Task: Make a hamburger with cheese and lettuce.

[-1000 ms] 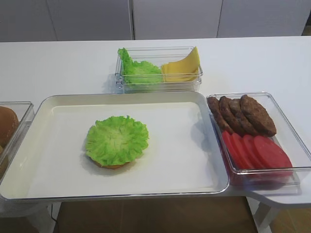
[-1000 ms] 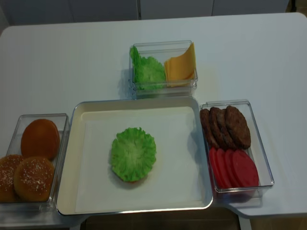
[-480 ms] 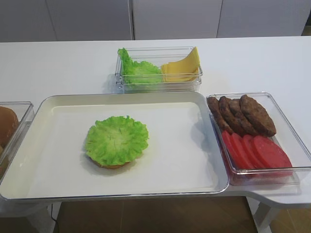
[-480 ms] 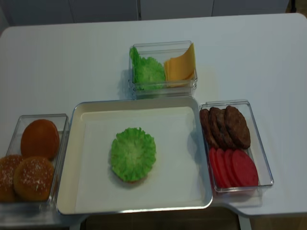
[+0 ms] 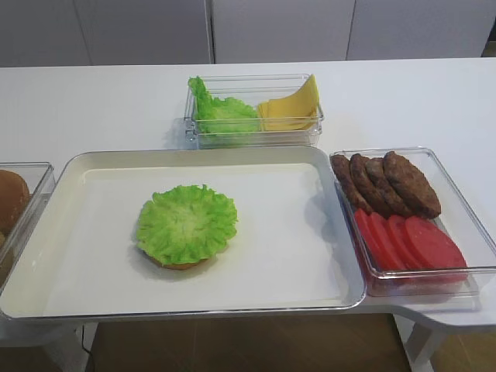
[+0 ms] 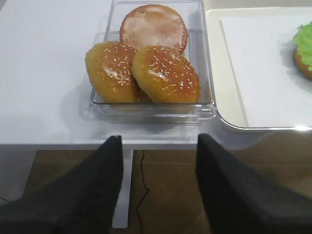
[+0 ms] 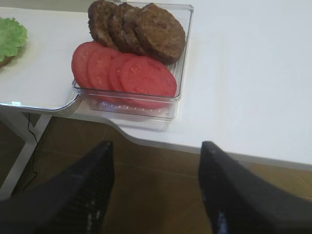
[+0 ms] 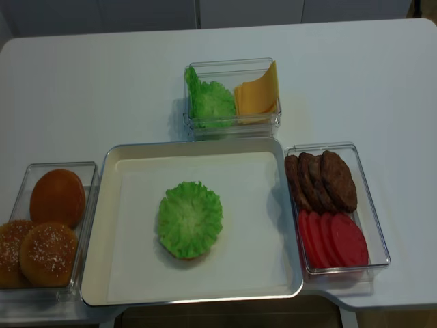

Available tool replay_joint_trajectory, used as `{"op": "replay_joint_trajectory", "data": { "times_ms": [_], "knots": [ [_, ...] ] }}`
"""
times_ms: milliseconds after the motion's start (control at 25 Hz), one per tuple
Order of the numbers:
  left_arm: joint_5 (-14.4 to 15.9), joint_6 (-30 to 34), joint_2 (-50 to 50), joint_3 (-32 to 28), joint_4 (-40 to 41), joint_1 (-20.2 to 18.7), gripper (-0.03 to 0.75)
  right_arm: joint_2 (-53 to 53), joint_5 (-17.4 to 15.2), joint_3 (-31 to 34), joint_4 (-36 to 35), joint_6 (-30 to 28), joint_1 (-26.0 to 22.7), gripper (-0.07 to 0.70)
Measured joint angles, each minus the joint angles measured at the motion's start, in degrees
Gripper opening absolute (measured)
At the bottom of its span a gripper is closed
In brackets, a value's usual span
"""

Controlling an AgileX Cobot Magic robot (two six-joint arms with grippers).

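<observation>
Both arms hang back off the tabletop (image 5: 93, 101) edge. The right gripper (image 7: 156, 190) stands apart and empty, as does the left gripper (image 6: 158, 185). Ahead-left of the right gripper, the lettuce (image 5: 186, 223) covers the hamburger (image 5: 180, 265) on the tray (image 5: 294, 232); the cheese (image 5: 291, 110) sits in a far container.

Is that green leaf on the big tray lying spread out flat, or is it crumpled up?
Spread flat. The lettuce lies open on the tray, frilly edges fanned out, covering a bun half whose brown rim peeks out beneath.
</observation>
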State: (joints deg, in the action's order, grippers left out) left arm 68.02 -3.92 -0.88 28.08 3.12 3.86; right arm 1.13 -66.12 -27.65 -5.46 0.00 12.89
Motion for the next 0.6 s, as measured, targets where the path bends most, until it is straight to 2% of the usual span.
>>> {"op": "replay_joint_trajectory", "data": {
  "times_ms": [600],
  "knots": [
    [0.0,0.0,0.0,0.0,0.0,0.0,0.362,0.0,0.76,0.32,1.45,0.0,0.0,0.409]
  ]
}}
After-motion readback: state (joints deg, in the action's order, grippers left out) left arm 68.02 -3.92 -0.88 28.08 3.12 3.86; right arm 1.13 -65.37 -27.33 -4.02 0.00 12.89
